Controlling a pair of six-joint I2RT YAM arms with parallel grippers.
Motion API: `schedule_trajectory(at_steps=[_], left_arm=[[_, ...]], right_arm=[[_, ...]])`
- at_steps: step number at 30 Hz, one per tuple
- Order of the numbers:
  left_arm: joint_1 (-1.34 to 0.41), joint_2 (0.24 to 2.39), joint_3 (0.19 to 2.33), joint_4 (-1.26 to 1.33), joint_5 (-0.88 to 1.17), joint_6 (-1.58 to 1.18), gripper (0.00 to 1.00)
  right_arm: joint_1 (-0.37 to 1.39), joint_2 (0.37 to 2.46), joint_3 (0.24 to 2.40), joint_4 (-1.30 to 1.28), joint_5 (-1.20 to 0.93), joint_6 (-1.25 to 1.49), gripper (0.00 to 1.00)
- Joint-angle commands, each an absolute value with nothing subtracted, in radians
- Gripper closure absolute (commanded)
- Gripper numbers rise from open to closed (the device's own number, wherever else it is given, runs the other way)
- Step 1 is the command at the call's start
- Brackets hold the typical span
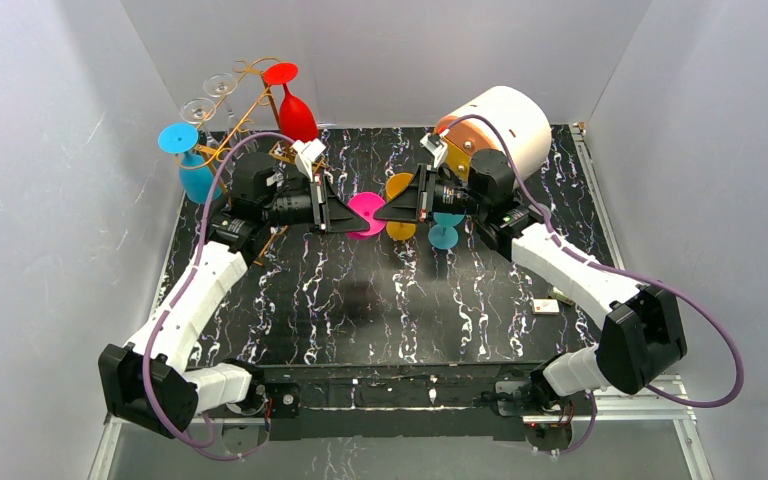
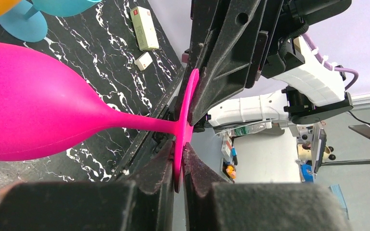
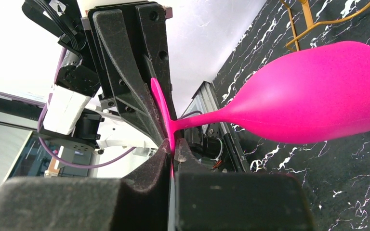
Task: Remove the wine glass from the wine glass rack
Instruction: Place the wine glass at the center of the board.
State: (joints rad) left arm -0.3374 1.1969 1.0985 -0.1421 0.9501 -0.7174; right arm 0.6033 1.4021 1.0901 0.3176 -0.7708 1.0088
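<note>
- Clamping the round foot of the matte pink wine glass (image 2: 38, 115), the left gripper (image 2: 178, 161) grips one edge
- right gripper (image 3: 172, 147) clamps the opposite edge
- glass hangs upside down, stem vertical

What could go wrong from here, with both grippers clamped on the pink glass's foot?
1. The left gripper and right gripper both pinch the thin foot of the pink glass. If the arms move unevenly, it could twist, slip or snap.
2. Its bowl hangs straight down, unsupported. Once one side lets go, it may pivot in the other's grip.
3. The orange glass and teal glass sit close to the right gripper, so a swing could knock them.
</note>
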Motion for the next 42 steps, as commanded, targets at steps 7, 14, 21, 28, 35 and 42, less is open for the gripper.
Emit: schedule_trajectory(at_steps=[7, 14, 21, 28, 35, 42], left_arm=[[-0.341, 1.123, 1.073, -0.135, 1.0, -0.603, 1.0], [-0.347, 1.145, 1.064, -0.13, 1.029, -0.619, 1.0], [-0.36, 1.148, 1.065, -0.109, 1.054, -0.627, 1.0], [-0.362, 1.167, 1.073, -0.103, 1.072, -0.654, 1.0], [-0.362, 1.171, 1.068, -0.097, 1.035, -0.675, 0.97], [-0.362, 1.169, 1.07, -0.094, 1.014, -0.68, 0.91]], right_arm=[[0.601, 1.361, 1.107, 0.387, -0.785, 1.006, 0.76], [0.604, 1.385, 1.106, 0.486, -0.842, 1.058, 0.79], [0.607, 1.393, 1.114, 0.496, -0.851, 1.054, 0.91], [0.624, 1.403, 1.128, 0.498, -0.87, 1.045, 0.99], [0.626, 1.368, 1.099, 0.508, -0.812, 1.019, 0.99], [0.625, 1.362, 1.095, 0.512, -0.82, 1.009, 0.99]])
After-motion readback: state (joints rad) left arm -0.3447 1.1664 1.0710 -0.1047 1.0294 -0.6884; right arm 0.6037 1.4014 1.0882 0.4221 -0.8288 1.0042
